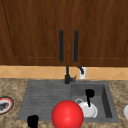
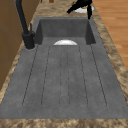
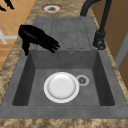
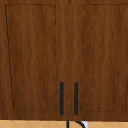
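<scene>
My right hand hovers over the sink basin, just above a white plate that lies flat on the basin floor beside the drain. In the right side view this hand hangs by the basin's front corner, fingers straight and holding nothing. The left side view has it at the far end. The plate is untouched. My left hand floats low in front of the drainboard's left corner, with its fingers spread. A red ball shows in the front view only.
A black faucet stands behind the sink, between the ribbed drainboard and the basin. A red-rimmed dish rests on the left counter and a white object on the right. Wall cabinet doors with two black handles hang above.
</scene>
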Controlling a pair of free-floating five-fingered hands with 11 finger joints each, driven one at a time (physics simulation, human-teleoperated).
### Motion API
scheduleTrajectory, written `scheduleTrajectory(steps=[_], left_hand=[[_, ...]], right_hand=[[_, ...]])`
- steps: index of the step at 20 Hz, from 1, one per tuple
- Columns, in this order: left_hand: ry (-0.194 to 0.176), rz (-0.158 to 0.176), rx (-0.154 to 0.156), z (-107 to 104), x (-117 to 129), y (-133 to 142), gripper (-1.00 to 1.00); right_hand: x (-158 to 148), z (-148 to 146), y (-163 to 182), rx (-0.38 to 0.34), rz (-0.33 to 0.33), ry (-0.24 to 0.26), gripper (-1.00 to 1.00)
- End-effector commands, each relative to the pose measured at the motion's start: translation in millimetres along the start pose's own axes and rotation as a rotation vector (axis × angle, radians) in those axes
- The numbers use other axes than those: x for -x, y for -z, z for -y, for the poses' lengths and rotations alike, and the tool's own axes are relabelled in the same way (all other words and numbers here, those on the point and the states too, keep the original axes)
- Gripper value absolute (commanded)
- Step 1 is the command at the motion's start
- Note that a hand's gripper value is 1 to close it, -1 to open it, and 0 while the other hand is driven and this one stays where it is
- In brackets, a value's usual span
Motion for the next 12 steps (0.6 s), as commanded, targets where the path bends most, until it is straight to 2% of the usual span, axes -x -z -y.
scheduleTrajectory(steps=[1, 9, 12], left_hand=[[0.0, 0.0, 0.0, 0.0, 0.0, 0.0, 0.0], [0.0, 0.0, 0.0, 0.0, 0.0, 0.0, 0.0], [0.0, 0.0, 0.0, 0.0, 0.0, 0.0, 0.0]], right_hand=[[2.3, -4.8, -15.0, -0.047, 0.074, 0.103, -1.0], [7.4, -14.9, -47.4, -0.091, 0.156, 0.215, -1.0], [12.0, -9.8, -68.3, -0.097, 0.179, 0.23, -1.0]])
